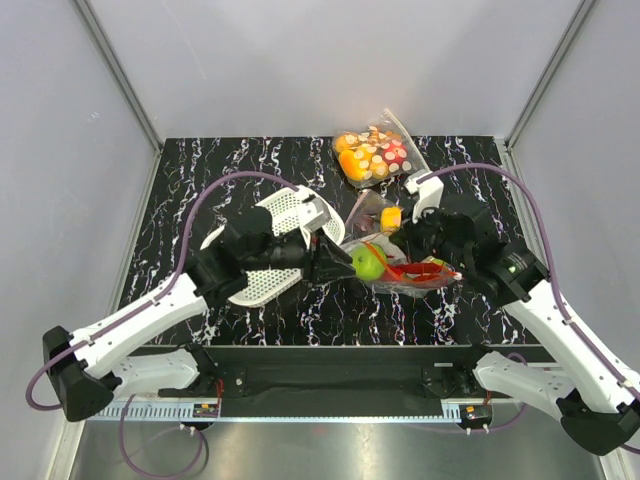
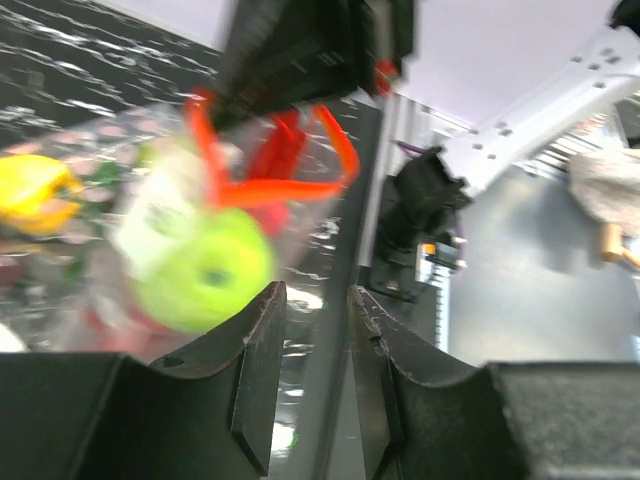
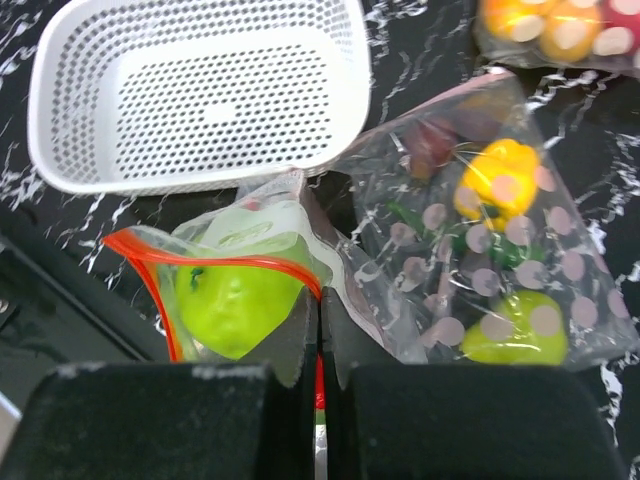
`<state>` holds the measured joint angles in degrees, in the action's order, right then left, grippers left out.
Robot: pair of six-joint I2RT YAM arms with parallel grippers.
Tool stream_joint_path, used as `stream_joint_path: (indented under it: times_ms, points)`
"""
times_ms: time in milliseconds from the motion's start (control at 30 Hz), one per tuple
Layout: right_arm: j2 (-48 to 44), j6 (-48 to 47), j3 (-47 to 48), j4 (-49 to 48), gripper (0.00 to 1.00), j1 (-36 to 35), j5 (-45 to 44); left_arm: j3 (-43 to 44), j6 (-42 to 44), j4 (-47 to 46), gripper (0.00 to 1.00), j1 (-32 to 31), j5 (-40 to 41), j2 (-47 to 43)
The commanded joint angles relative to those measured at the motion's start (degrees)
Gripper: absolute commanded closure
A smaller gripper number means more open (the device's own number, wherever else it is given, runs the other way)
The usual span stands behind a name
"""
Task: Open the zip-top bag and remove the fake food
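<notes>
Right jaws: closed to a hairline gap, pinching the mouth edge of the zip-top bag (image 3: 250, 225) where the orange-red zip strip (image 3: 200, 257) runs in between them. Left jaws: parted only narrowly. Blur prevents confirming whether any bag film is caught between them, so treat that grip as unverified. The green apple (image 3: 235, 305) sits inside the bag directly ahead of the right jaws, close against the mouth. The red lobster (image 1: 418, 273) lies in the same bag just beside the right jaws. The chili cannot be made out. Hazard 1: if the left jaws hold nothing, or the film slips, a separating pull is likely to drag the whole bag across the table (image 1: 200, 160) instead of parting the zip. Hazard 2: with the apple at the mouth, it may roll out uncontrolled once the strip opens. Hazard 3: just beyond the right jaws, a polka-dotted bag (image 3: 480, 250) lies against the held bag and may be pulled along. Farther ahead, a wide pull could strike the white basket (image 3: 200, 90).
</notes>
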<state>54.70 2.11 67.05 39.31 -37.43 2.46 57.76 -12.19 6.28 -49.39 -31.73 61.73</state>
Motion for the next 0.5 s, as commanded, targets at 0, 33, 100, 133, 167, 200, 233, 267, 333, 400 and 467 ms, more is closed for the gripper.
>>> stream_joint_path:
  times_ms: [0, 33, 100, 133, 167, 200, 233, 267, 333, 400, 467]
  points:
    - [-1.08, 2.81, 4.76, 0.85, 1.0, -0.01, -7.55, 2.54, -5.2, -3.73, 0.64, -3.34, 3.78, 1.02]
    - [-1.08, 3.25, 5.11, 0.94, 1.0, -0.01, -7.82, 2.36, -6.09, -4.08, 0.64, -3.7, 3.95, 2.06]
    - [-0.91, 4.74, 5.73, 0.94, 1.0, -0.01, -7.91, 2.36, -7.76, -4.17, 0.63, -4.49, 4.48, 2.86]
    - [-0.91, 5.18, 5.47, 0.68, 1.0, -0.01, -7.82, 1.93, -9.33, -4.17, 0.61, -4.75, 5.26, 3.56]
    - [-0.73, 6.32, 5.12, 0.33, 1.0, -0.01, -7.99, 1.66, -10.13, -4.52, 0.57, -4.75, 5.62, 3.83]
    - [-0.65, 6.85, 4.76, -0.54, 1.0, -0.01, -7.73, 0.87, -10.92, -5.31, 0.44, -4.93, 5.88, 3.92]
    - [-0.47, 7.38, 3.72, -1.07, 1.0, -0.01, -6.95, 0.17, -12.76, -6.1, 0.4, -4.93, 6.32, 4.01]
    - [-0.29, 8.34, 3.1, -1.69, 1.0, -0.01, -5.81, -1.32, -13.65, -9.33, 0.38, -4.93, 6.32, 4.01]
    - [0.41, 8.96, 1.61, -3.53, 1.0, -0.01, -4.57, -1.86, -15.75, -10.85, 0.31, -4.93, 7.63, 4.71]
    - [0.67, 9.67, 0.81, -4.32, 1.0, -0.01, -4.39, -1.77, -16.46, -10.24, 0.29, -4.93, 9.3, 5.32]
    - [0.59, 10.1, 0.02, -5.03, 1.0, -0.01, -3.61, -1.59, -17.17, -9.45, 0.25, -4.84, 11.59, 6.29]
